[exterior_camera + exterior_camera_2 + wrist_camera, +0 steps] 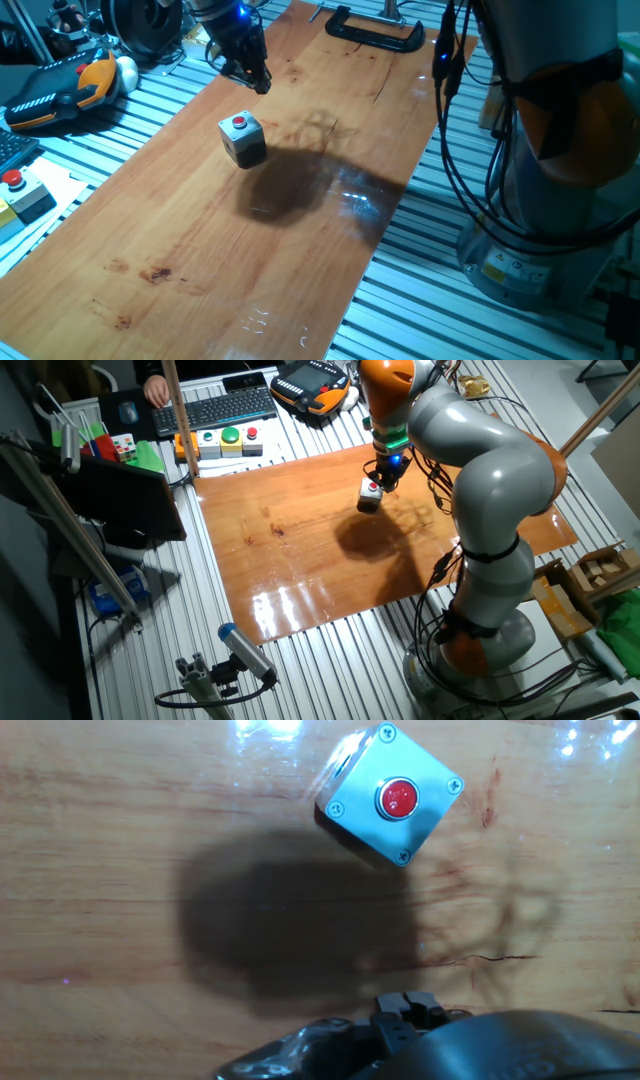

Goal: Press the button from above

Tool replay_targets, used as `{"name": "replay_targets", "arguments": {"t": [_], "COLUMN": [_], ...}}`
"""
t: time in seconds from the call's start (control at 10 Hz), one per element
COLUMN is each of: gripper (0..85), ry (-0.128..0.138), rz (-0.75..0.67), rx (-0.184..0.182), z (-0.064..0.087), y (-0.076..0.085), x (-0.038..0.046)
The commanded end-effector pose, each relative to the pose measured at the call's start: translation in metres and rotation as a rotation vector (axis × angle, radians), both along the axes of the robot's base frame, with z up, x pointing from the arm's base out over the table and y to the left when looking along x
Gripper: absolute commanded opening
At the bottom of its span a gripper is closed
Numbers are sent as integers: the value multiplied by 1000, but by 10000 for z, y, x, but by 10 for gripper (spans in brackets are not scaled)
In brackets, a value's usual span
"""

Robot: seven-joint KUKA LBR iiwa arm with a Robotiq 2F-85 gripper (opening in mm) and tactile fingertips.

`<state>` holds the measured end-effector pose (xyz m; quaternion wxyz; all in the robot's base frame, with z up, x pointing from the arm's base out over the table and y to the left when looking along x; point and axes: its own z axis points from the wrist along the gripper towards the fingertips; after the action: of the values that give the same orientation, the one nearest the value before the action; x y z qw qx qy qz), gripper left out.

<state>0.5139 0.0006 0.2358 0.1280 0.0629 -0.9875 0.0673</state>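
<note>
The button (pixel 239 123) is small, round and red, on top of a light-grey cube box (pixel 244 145) that stands on the wooden board (pixel 200 260). It also shows in the other fixed view (pixel 372 488) and in the hand view (pixel 398 798), up and right of centre. My gripper (pixel 254 78) hangs in the air above the board, a little beyond the box and not touching it. In the other fixed view the gripper (pixel 386 478) is just above the box. In the hand view the fingertips (pixel 405 1008) sit at the bottom edge, pressed together with no gap.
A black clamp (pixel 375 30) grips the board's far end. A red button on a grey box (pixel 14 185) and an orange pendant (pixel 75 85) lie left of the board. Cables (pixel 450 130) and the arm's base (pixel 540 260) stand to the right.
</note>
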Motion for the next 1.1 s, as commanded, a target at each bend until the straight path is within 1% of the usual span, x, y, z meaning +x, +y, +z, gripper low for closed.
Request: {"name": "replay_targets", "arguments": {"t": [0.0, 0.1, 0.2, 0.3, 0.4, 0.5, 0.6, 0.7, 0.8, 0.9, 1.0], "gripper": [10, 10, 7, 7, 7, 7, 7, 7, 7, 7, 7], "ry": [-1, -2, -12, -117, -91, -80, -100, -123, -143, -136, -136], "rz": [0, 3, -15, 29, -11, -27, -48, -80, -85, -82, -85], "rx": [-1, 3, 5, 54, 122, 136, 135, 141, 122, 95, 85], "z": [0, 0, 0, 0, 0, 0, 0, 0, 0, 0, 0], "y": [0, 0, 0, 0, 0, 0, 0, 0, 0, 0, 0], "x": [0, 0, 0, 0, 0, 0, 0, 0, 0, 0, 0]}}
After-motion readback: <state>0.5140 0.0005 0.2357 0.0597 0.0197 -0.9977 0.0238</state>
